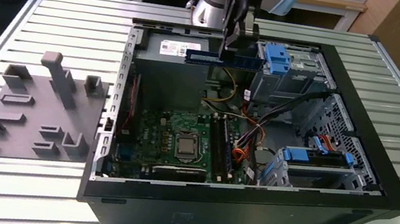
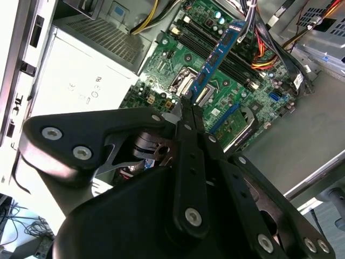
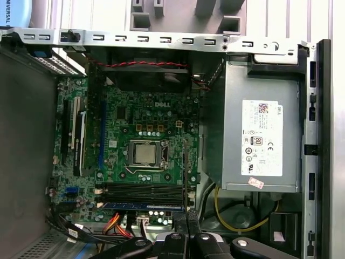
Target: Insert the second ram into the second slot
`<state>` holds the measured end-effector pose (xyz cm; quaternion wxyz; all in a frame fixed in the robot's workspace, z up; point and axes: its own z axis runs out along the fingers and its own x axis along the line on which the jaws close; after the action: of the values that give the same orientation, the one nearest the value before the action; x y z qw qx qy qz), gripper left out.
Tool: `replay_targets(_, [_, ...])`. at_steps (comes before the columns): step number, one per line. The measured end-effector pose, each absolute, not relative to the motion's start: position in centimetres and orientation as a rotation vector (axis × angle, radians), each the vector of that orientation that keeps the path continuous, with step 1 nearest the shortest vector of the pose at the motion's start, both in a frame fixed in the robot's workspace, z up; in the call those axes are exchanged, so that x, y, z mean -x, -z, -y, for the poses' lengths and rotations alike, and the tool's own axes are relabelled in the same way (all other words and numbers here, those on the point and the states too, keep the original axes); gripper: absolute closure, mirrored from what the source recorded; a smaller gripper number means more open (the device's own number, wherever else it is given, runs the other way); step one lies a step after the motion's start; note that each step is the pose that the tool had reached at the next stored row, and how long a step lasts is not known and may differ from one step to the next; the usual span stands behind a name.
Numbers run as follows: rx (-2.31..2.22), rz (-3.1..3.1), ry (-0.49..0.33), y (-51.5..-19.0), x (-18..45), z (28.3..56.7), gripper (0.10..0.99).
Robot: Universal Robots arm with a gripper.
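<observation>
Holding the ram [image 1: 204, 58] from above, the gripper [image 1: 231, 52] has its fingers drawn nearly together, pinching the thin board flat between them; we see the same grip in the second wrist view, where the stick juts out beyond the fingertips [image 2: 184, 110]. The ram hangs level in the air, well above the open case [image 1: 355, 135], which lies on its side near the middle of the bench [image 1: 41, 11]; in the exterior view it shows in front of the power supply [image 1: 173, 54], toward the case's edge nearest the arm. The slots [image 1: 220, 145] lie on the board at the case's floor, well apart from the stick; we judge that the ram runs crosswise to them, not yet turned into line. A blue strip [image 3: 143, 205] lies along the outermost slot in the first wrist view; we take it for a stick already seated, though we cannot be sure. We therefore judge the pick-up done; alignment, descent and seating in the second slot remain.
</observation>
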<state>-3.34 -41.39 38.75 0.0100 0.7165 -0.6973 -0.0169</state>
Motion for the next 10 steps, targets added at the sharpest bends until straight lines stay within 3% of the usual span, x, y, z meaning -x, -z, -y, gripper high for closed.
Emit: replay_targets(10, [-2.237,2.177,0.053,-38.74,3.34,41.55,0.969])
